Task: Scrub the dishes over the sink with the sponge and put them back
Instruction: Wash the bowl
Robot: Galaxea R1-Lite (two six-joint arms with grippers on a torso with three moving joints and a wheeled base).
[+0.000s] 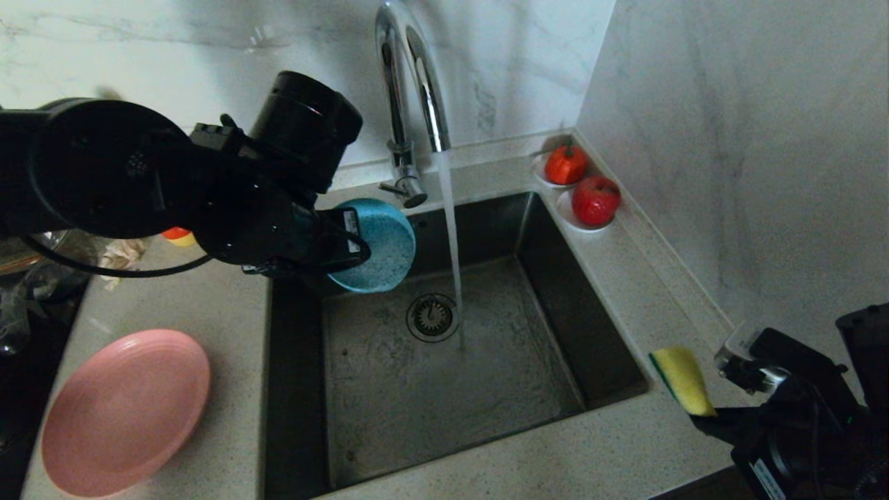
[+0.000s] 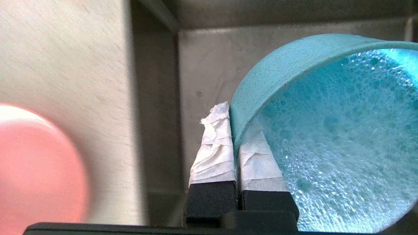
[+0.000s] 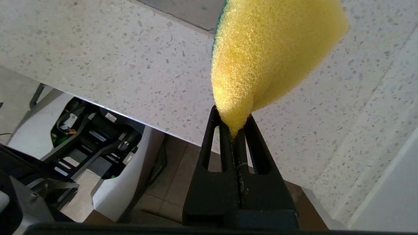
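Observation:
My left gripper (image 2: 235, 127) is shut on the rim of the teal bowl (image 1: 383, 244), holding it on edge over the back left of the sink (image 1: 555, 292). The bowl's foamy inside (image 2: 333, 147) faces the wrist camera. Water runs from the chrome tap (image 1: 406, 76) just right of the bowl. My right gripper (image 3: 232, 122) is shut on the yellow sponge (image 1: 684, 380) above the counter at the sink's front right corner. The sponge (image 3: 267, 55) sticks up from the fingers. The pink plate (image 1: 125, 410) lies on the counter left of the sink. No spoon is in view.
Two small white saucers with red fruit (image 1: 596, 200) stand at the sink's back right corner. The round drain strainer (image 1: 432, 317) sits in the basin floor. A beige rag (image 1: 121, 255) and a glass pot (image 1: 35, 278) are on the left counter behind my left arm.

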